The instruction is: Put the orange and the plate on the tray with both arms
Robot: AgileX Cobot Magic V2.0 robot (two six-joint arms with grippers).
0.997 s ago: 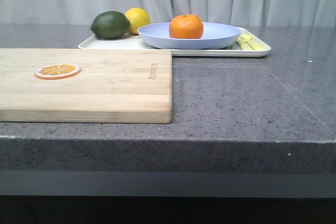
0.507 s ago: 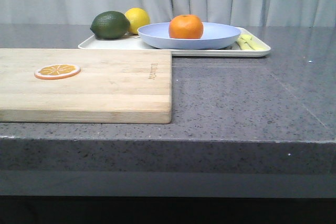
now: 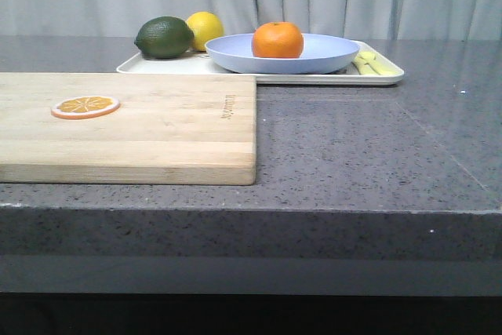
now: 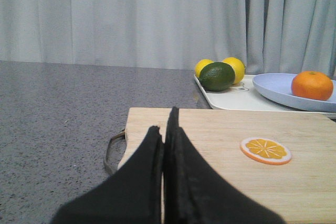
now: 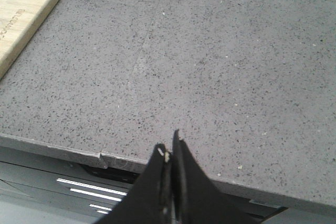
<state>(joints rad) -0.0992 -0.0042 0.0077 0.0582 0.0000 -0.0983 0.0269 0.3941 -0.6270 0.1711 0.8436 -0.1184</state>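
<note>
Lavender-blue plate (image 3: pixel 314 56) with the orange (image 3: pixel 278 40) sits on the tray (image 3: pixel 376 78), so placing looks finished; left gripper (image 4: pixel 167 129) and right gripper (image 5: pixel 170 150), pinched together and empty, need only stay clear.

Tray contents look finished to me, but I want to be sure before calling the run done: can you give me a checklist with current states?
1. Orange sits in plate: ok.
2. Plate rests on tray: ok.
3. Left claw shut, holding nothing: ok.
4. Right claw shut, holding nothing, back over the table edge: ok.
5. Plate fully inside the tray rim: cannot tell.
</note>
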